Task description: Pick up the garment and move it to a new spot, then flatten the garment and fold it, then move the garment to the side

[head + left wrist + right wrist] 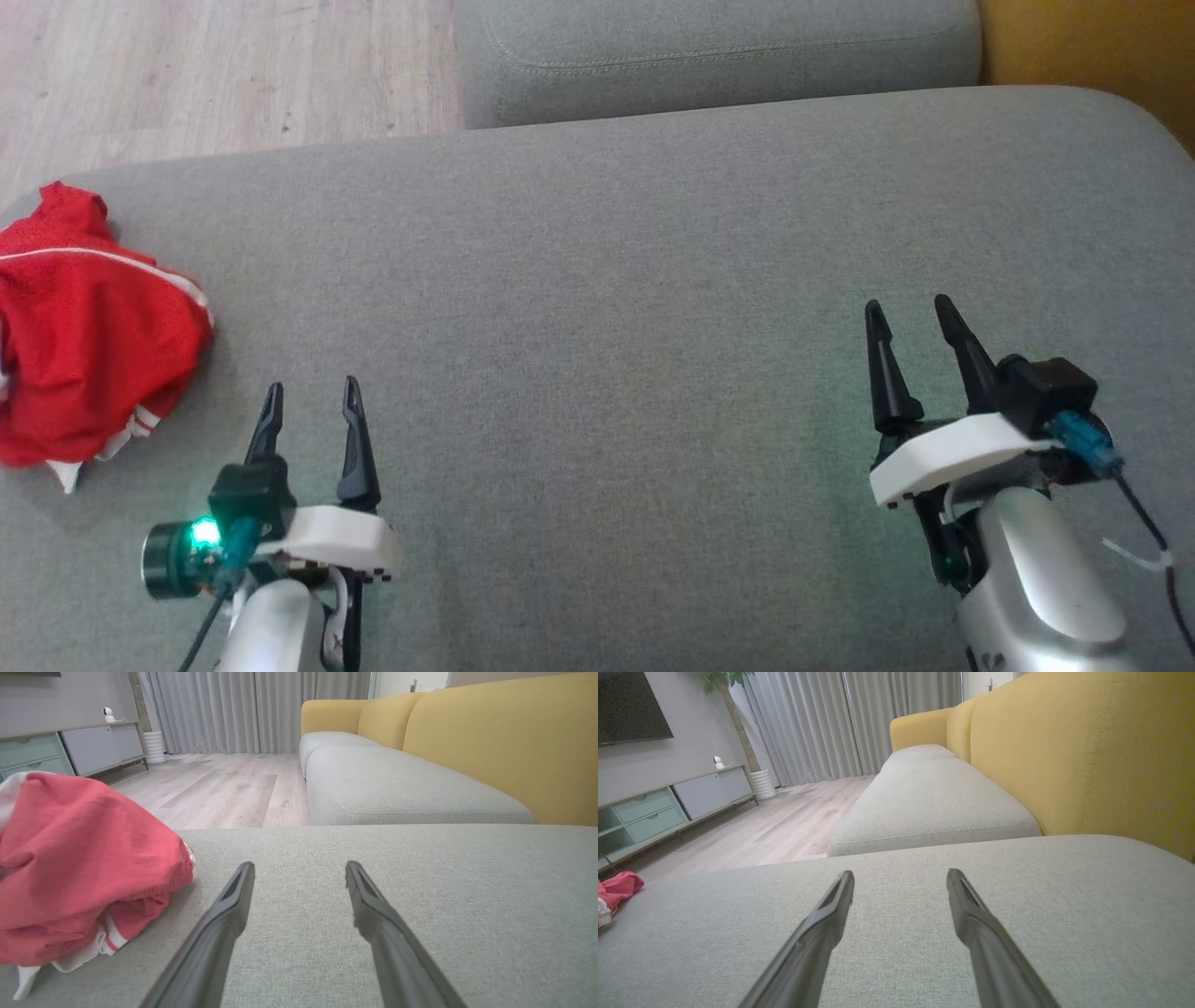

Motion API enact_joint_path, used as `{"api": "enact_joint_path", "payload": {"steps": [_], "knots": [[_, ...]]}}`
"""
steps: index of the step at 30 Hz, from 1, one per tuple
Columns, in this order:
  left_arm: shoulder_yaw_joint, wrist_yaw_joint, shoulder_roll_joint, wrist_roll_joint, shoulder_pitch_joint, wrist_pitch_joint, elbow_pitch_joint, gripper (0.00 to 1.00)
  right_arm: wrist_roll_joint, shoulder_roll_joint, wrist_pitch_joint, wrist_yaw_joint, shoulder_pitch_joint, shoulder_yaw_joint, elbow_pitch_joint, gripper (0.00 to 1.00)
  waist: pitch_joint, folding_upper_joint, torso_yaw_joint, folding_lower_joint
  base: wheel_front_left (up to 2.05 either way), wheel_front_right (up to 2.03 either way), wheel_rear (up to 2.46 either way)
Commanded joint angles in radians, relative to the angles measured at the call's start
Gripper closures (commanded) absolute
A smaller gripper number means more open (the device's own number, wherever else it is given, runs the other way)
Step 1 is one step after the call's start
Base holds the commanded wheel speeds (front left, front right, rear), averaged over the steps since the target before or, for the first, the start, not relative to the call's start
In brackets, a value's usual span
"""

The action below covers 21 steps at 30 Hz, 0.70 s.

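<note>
1. Left end effector [313,385] sits nearest, just beside the crumpled red fabric garment with white trim [93,345], which lies at the left edge of the grey fabric sofa cushion [607,261].
2. Risk: the garment is bunched, so a pinch may catch only one layer. A nudge could slide it off the edge onto the pale wood floor [187,75].
3. Left end effector: jaws wide, empty, not touching the garment.
4. Right end effector [907,302]: jaws wide, empty, well apart from the garment.

Grey sofa cushion [616,280], crumpled red garment [89,336] at its left edge
</note>
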Motion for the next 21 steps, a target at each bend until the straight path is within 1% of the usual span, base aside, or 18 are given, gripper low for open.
{"api": "enact_joint_path", "payload": {"steps": [1, 7, 11, 21], "knots": [[0.031, 0.008, 0.014, 0.029, -0.041, -0.017, -0.028, 0.0, -0.029, 0.008, -0.015, -0.001, -0.048, 0.019, -0.032, 0.0, -0.001, 0.0, -0.001, 0.0, 0.0, 0.0, 0.0], [0.043, 0.023, 0.012, 0.094, -0.027, -0.035, -0.019, 0.0, -0.088, 0.009, -0.032, -0.001, -0.045, 0.011, -0.026, 0.0, -0.006, 0.0, -0.003, 0.0, 0.0, 0.0, 0.0], [0.062, 0.027, 0.009, 0.084, -0.01, -0.035, -0.014, 0.0, -0.069, 0.009, -0.032, -0.001, -0.027, 0.0, -0.021, 0.0, -0.011, 0.0, -0.002, 0.0, 0.0, 0.0, 0.0], [0.088, 0.023, 0.002, 0.079, 0.017, -0.035, -0.007, 0.0, -0.041, 0.009, -0.032, -0.001, -0.009, -0.021, -0.005, 0.0, -0.016, 0.0, 0.002, 0.0, 0.0, 0.0, 0.0]]}}
